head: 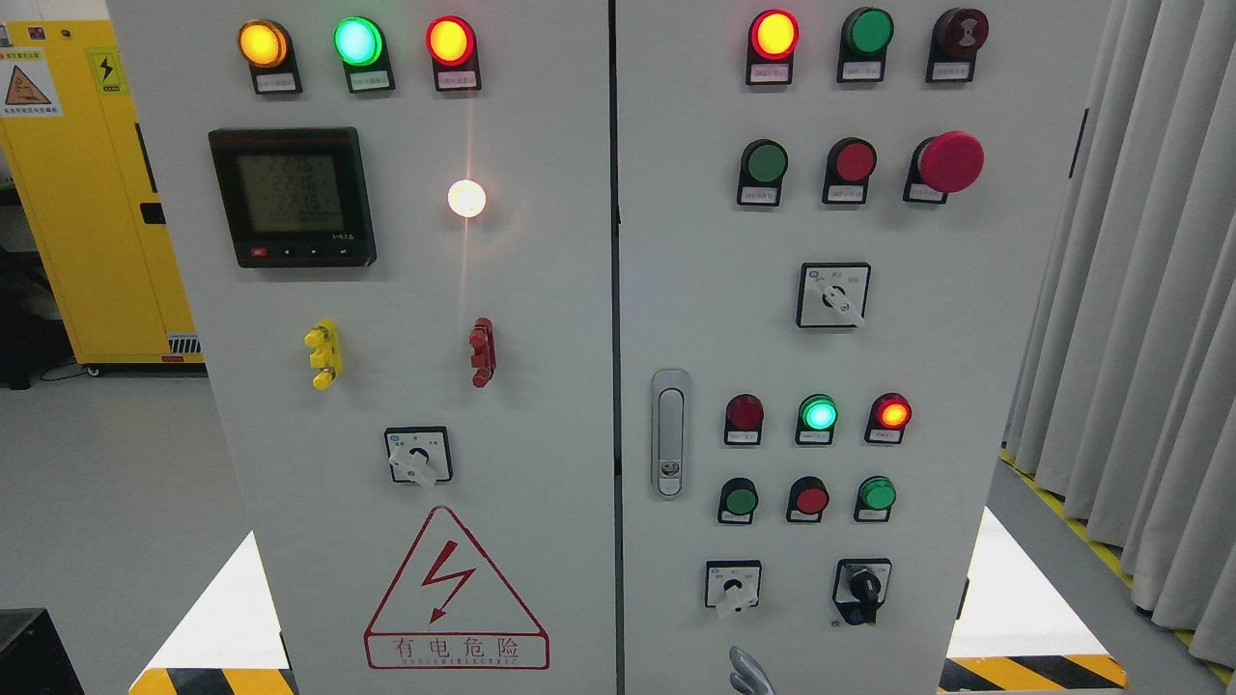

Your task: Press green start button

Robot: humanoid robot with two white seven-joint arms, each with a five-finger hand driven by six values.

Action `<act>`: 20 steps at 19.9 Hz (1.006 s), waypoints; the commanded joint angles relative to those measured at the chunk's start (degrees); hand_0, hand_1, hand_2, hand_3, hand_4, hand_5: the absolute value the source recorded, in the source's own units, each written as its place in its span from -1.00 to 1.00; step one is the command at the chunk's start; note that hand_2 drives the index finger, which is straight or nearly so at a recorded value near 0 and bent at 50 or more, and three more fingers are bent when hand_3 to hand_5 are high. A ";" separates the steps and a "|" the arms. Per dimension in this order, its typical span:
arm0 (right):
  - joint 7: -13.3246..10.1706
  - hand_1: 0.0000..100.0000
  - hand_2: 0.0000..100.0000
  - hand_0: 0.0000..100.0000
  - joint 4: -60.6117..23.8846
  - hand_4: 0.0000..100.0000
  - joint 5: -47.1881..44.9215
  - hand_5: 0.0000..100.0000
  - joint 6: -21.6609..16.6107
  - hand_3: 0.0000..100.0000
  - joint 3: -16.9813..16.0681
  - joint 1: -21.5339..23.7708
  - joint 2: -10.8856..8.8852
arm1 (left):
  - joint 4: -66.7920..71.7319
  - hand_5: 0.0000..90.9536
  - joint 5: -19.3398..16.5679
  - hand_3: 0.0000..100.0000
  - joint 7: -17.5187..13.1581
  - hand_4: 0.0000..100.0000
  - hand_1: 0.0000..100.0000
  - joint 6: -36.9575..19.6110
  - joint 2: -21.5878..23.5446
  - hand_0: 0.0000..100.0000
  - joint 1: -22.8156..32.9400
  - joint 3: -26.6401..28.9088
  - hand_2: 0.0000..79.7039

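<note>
Showing metal fingertips (748, 671) at bottom edge, side and grip impossible to tell, well below green start button (767, 164) in right cabinet door (966, 338) upper row, beside red button (855, 160)

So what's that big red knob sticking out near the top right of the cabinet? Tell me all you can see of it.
The big red knob is a round, mushroom-shaped head, glossy like plastic, standing proud of the right door on a black collar. A small white label sits beneath it, too small to read. It is last in a row, right of a flat green button and a flat red button. Unlit, and nothing touches it.
</note>
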 commanded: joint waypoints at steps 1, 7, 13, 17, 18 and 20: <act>-0.03 0.33 -1.00 -0.25 -0.46 -0.81 -0.17 -0.93 0.24 -0.94 0.15 -0.21 -0.05 | 0.00 -1.00 -0.06 -1.00 -0.01 -1.00 0.11 0.01 0.00 -0.76 0.00 0.02 -1.00; -0.03 0.33 -1.00 -0.25 -0.46 -0.82 -0.26 -0.93 0.24 -0.95 0.15 -0.38 -0.05 | 0.00 -1.00 0.02 -1.00 -0.01 -1.00 0.11 0.01 0.00 -0.76 0.00 0.02 -1.00; -0.03 0.34 -1.00 -0.30 -1.69 -0.77 3.24 -0.92 0.50 -0.91 -0.20 -1.17 -0.06 | 0.00 -1.00 0.02 -1.00 0.08 -1.00 0.11 0.01 0.00 -0.76 0.00 0.02 -1.00; -0.03 0.51 -1.00 -0.41 -1.95 -0.35 13.61 -0.51 0.77 -0.47 -2.57 -2.31 -0.05 | 0.00 -1.00 -0.06 -1.00 0.08 -1.00 0.11 0.01 0.00 -0.76 0.00 -0.07 -1.00; -0.03 0.53 -1.00 -0.37 -2.48 -0.24 15.72 -0.42 0.77 -0.37 -2.57 -2.32 -0.14 | 0.00 -1.00 0.02 -1.00 -0.01 -1.00 0.11 0.01 0.00 -0.76 0.00 -0.07 -1.00; -0.12 0.55 -1.00 -0.18 -2.74 -0.06 20.72 -0.26 0.68 -0.23 -2.66 -2.32 -0.05 | 0.00 -1.00 0.02 -1.00 -0.01 -1.00 0.11 0.01 0.00 -0.76 0.00 0.02 -1.00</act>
